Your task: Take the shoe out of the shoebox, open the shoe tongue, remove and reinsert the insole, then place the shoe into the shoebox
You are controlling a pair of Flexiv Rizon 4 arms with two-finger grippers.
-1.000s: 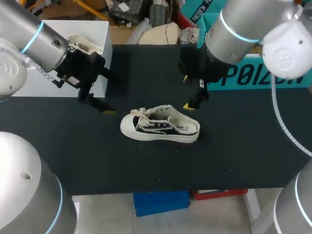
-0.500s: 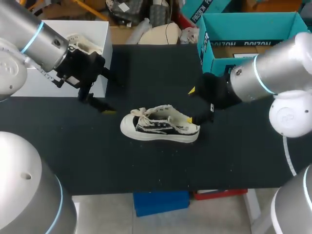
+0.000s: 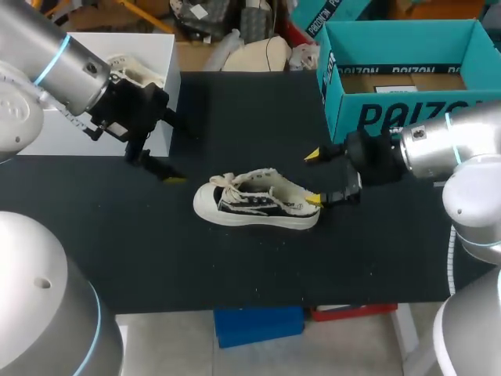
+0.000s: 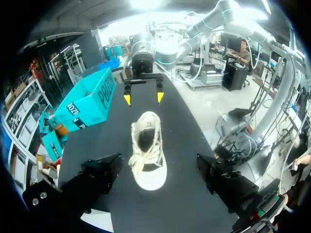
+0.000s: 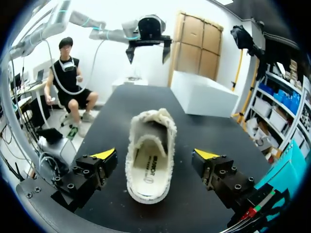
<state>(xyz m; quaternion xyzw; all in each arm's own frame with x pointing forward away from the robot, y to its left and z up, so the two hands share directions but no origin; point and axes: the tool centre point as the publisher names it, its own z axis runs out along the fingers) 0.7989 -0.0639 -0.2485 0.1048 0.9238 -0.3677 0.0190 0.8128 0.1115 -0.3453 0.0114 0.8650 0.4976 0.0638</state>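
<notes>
A white low-top shoe (image 3: pixel 257 201) with black side print lies upright on the black table (image 3: pixel 235 266), toe toward my left arm. My right gripper (image 3: pixel 313 178) stands open just behind the heel, one yellow tip close to the heel's rim. In the right wrist view the shoe (image 5: pixel 148 155) points away, its heel end between the spread fingers (image 5: pixel 99 162) with a gap on each side. My left gripper (image 3: pixel 169 149) is open, a short way beyond the toe. The left wrist view looks along the shoe (image 4: pixel 147 150) to my right gripper (image 4: pixel 142 97). The teal shoebox (image 3: pixel 391 27) stands open at the back right.
A white box (image 3: pixel 156 86) stands at the table's back left, right beside my left gripper. The shoebox's front wall (image 3: pixel 368 117) is close behind my right arm. Bare table lies in front of the shoe up to the near edge.
My right arm has swung from above the table's back down and to the right, bringing its open gripper low behind the shoe's heel and uncovering the shoebox. The left arm and the shoe stayed put.
</notes>
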